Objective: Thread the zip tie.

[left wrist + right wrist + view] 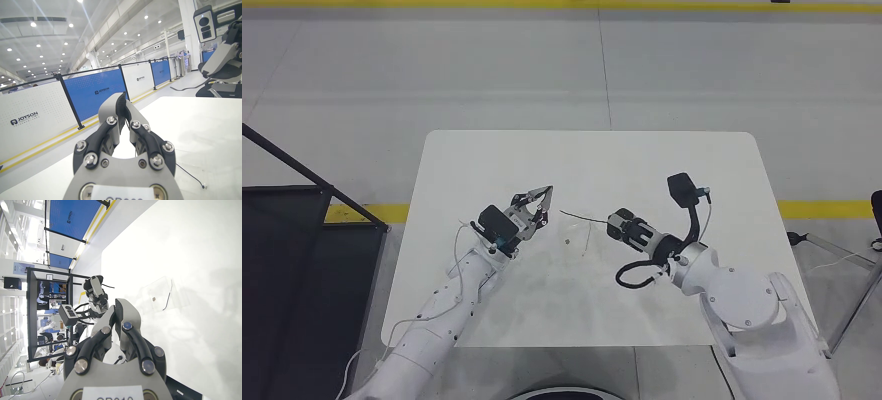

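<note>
**Right jaws pinch the tie; threading not begun**

Pressed together on the zip tie (582,215), the right jaws aim its free end at the left jaws, also pressed together, just apart. Likely next: left jaws stay shut while the right bring that end closer to thread it, above the counter (692,170).

A clear plastic sheet (579,237) lies on the white table (692,180)
</note>
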Tool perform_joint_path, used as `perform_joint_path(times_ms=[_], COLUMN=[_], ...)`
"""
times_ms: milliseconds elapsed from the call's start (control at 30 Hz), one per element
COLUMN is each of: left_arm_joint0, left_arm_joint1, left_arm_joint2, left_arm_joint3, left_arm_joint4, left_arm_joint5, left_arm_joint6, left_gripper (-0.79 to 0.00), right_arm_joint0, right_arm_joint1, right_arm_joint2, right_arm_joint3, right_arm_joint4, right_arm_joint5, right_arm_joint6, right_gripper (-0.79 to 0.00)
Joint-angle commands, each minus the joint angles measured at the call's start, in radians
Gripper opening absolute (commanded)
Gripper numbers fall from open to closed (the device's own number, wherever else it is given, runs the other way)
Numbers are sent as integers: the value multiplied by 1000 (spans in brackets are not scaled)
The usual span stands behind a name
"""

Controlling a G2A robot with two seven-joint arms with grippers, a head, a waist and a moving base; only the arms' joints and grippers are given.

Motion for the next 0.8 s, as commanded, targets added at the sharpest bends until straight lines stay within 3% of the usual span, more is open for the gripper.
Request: perform_joint_path(times_ms=[0,500,767], left_arm_joint0=[0,0,0], left_arm_joint1=[0,0,0], left_arm_joint2=[0,0,0], left_arm_joint3=[0,0,0], left_arm_joint4=[0,0,0], left_arm_joint5=[0,0,0], left_arm_joint6=[0,0,0], left_gripper=[-785,-785,-785], right_arm_joint0=[0,-8,12], right_arm_joint1=[0,-7,-22], right_arm_joint2=[0,5,-36], right_arm_joint3=[0,22,37], right_arm_joint4=[0,75,115], right_arm_joint5=[0,-7,30], right_arm_joint6=[0,-34,-128], right_gripper=[-785,-785,-785])
